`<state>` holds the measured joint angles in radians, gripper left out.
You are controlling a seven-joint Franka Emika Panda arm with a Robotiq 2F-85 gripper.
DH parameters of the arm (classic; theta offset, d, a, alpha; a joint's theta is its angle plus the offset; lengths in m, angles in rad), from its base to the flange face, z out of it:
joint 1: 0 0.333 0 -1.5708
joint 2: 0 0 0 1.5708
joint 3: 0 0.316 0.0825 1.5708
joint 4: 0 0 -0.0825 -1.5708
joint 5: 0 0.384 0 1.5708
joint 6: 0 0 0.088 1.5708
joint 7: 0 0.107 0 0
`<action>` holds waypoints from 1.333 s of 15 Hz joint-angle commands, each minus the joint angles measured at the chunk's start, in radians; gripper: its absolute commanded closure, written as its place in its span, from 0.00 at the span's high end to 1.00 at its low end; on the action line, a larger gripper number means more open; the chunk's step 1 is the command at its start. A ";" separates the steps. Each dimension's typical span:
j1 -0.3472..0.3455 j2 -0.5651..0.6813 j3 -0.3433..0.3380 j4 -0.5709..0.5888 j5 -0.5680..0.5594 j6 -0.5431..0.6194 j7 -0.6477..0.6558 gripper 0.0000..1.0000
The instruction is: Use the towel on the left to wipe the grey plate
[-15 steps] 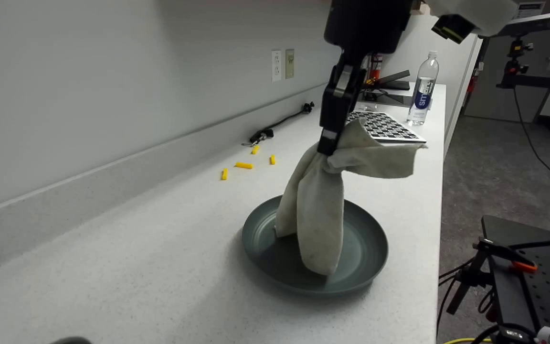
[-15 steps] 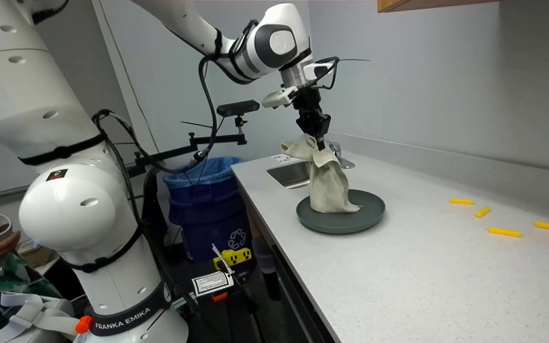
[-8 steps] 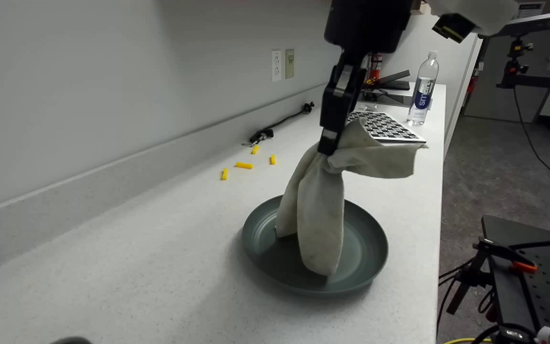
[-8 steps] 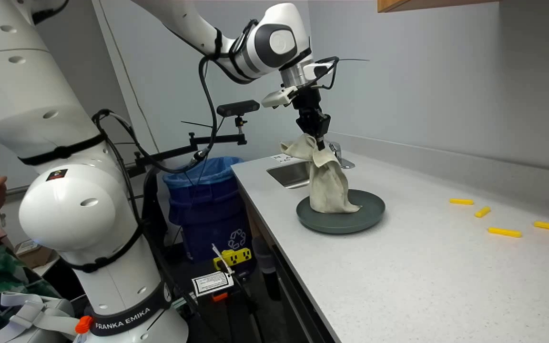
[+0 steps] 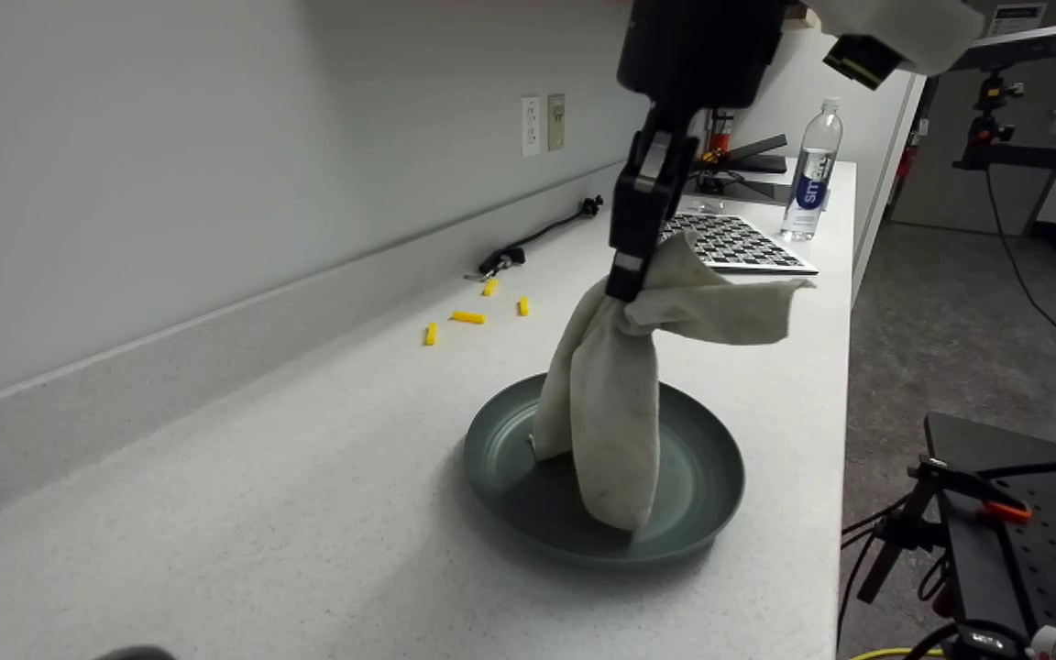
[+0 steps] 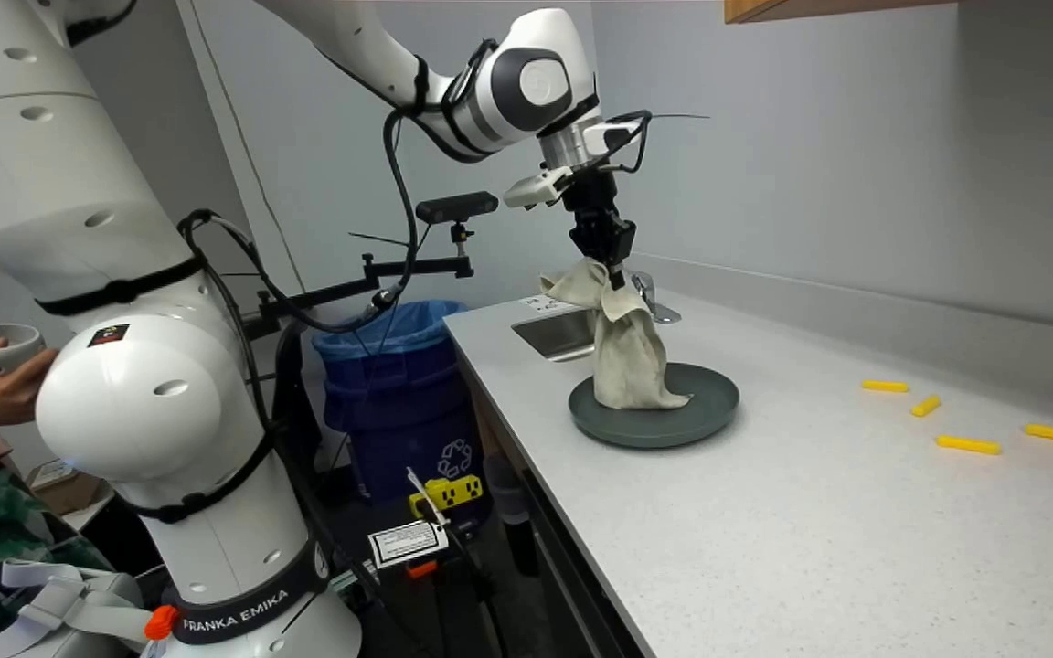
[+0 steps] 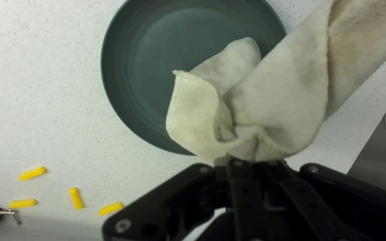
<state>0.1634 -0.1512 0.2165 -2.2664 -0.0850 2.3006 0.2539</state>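
The grey-green plate (image 5: 693, 486) lies on the white counter and also shows in an exterior view (image 6: 709, 411) and the wrist view (image 7: 159, 63). The cream towel (image 5: 615, 431) hangs in folds from my gripper (image 5: 624, 286), its lower end on or just over the plate. One flap of the towel sticks out sideways; in the wrist view the towel (image 7: 276, 100) covers the plate's right part. My gripper, also in an exterior view (image 6: 616, 279) and in the wrist view (image 7: 246, 162), is shut on the towel above the plate. The fingertips are partly hidden by cloth.
Several yellow sticks (image 5: 468, 317) lie near the wall beside a black cable (image 5: 546, 234). A checkered board (image 5: 739, 243) and a bottle (image 5: 812, 174) stand farther along the counter. A sink (image 6: 558, 334) lies beyond the plate. A person's hand (image 6: 10, 393) shows behind the arm.
My gripper and the towel's top have shifted very slightly, a few pixels left and down in an exterior view. The plate has not moved. The person's hand in the background has moved.
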 commanded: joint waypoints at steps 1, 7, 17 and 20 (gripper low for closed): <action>-0.004 0.201 0.017 0.214 -0.072 -0.017 0.081 0.01; 0.022 0.388 -0.045 0.380 -0.081 -0.070 0.115 0.01; 0.002 0.396 -0.124 0.299 -0.054 -0.185 0.124 0.01; 0.005 0.440 -0.148 0.306 -0.076 -0.173 0.151 0.01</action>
<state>0.1642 0.2548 0.0884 -1.9691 -0.1489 2.1219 0.3715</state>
